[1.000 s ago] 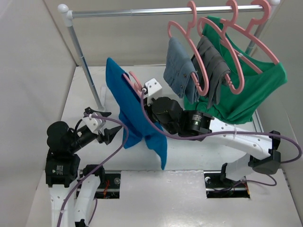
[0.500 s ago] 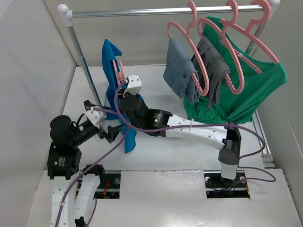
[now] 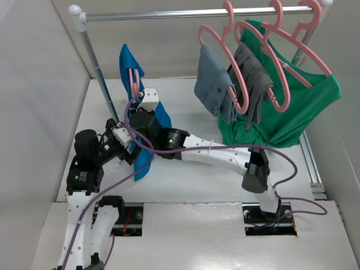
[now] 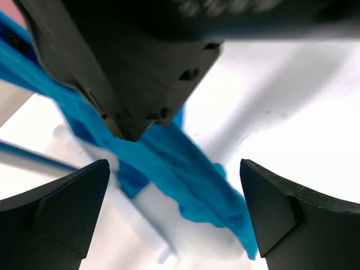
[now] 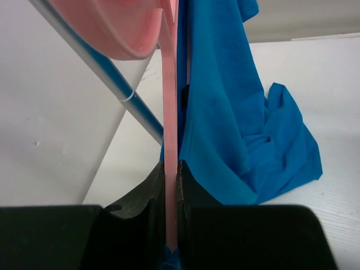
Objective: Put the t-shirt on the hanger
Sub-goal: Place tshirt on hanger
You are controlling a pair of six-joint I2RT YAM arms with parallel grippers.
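The blue t-shirt (image 3: 128,62) hangs over the salmon-pink hanger (image 3: 134,81) at the left, near the rack's slanted leg. Its lower part (image 3: 142,163) trails down to the table. My right gripper (image 3: 142,108) is shut on the hanger's pink bar (image 5: 170,140), with the shirt (image 5: 225,112) draped just to the right of the fingers. My left gripper (image 3: 125,147) is open and empty, close under the right wrist. In the left wrist view the shirt's hem (image 4: 191,191) hangs between the spread fingers (image 4: 67,208) without touching them.
A metal clothes rack (image 3: 185,12) spans the back; its slanted left leg (image 3: 101,79) stands right beside the shirt. Pink hangers with grey garments (image 3: 216,84) and a green shirt (image 3: 292,107) hang at the right. White walls close in on both sides.
My right gripper has carried the hanger and blue shirt further left and back, toward the rack's left leg. My left arm has moved lower, beside the hanging shirt.
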